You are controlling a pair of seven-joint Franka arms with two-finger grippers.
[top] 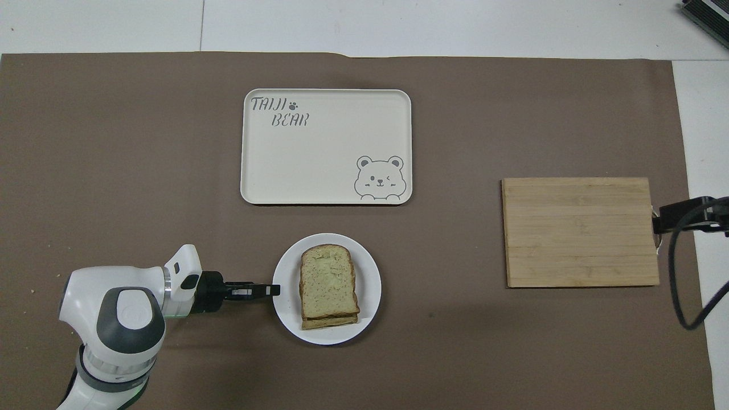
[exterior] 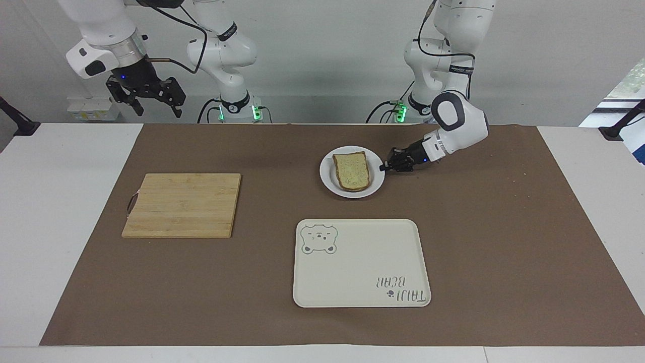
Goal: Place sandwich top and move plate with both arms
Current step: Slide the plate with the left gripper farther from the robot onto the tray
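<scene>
The sandwich top, a pale green-speckled bread slice with a brown crust, lies on another slice on the small white plate, near the robots' edge of the brown mat. It also shows in the overhead view, on the plate. My left gripper is low at the plate's rim toward the left arm's end, its fingers closed on the rim; it also shows in the overhead view. My right gripper hangs open and empty, high over the table's edge at the right arm's end.
A wooden cutting board lies toward the right arm's end. A cream tray with a bear drawing lies farther from the robots than the plate. The brown mat covers most of the table.
</scene>
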